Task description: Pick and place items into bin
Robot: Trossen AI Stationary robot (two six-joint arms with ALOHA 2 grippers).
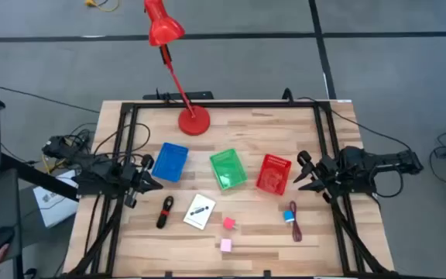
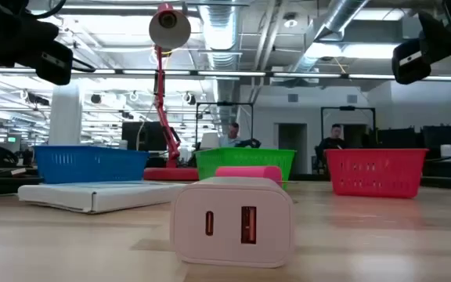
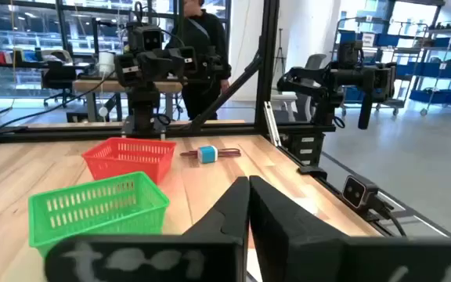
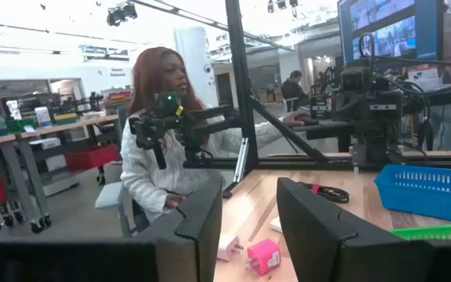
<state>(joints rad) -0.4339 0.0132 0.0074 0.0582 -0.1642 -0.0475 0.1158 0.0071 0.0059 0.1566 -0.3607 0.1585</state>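
In the high view the loose items lie on the near half of the table. They are a black cable point(image 1: 165, 211), a white card point(image 1: 199, 211), a pink cube point(image 1: 228, 223), a pale block point(image 1: 225, 245), a small blue cube point(image 1: 288, 215) and a dark red cable point(image 1: 296, 226). The low view shows the pale block point(image 2: 232, 220) close up, with two ports on its face. My left gripper point(image 1: 155, 183) hovers shut at the left side, beside the blue bin point(image 1: 170, 161). My right gripper point(image 1: 300, 172) hovers open at the right side, next to the red bin point(image 1: 273, 173).
A green bin point(image 1: 228, 169) stands between the blue and red ones. A red desk lamp's base point(image 1: 194, 122) sits at the far edge, its head leaning beyond the table. A black frame point(image 1: 231, 104) borders the table. A person point(image 4: 159, 149) sits beyond the left side.
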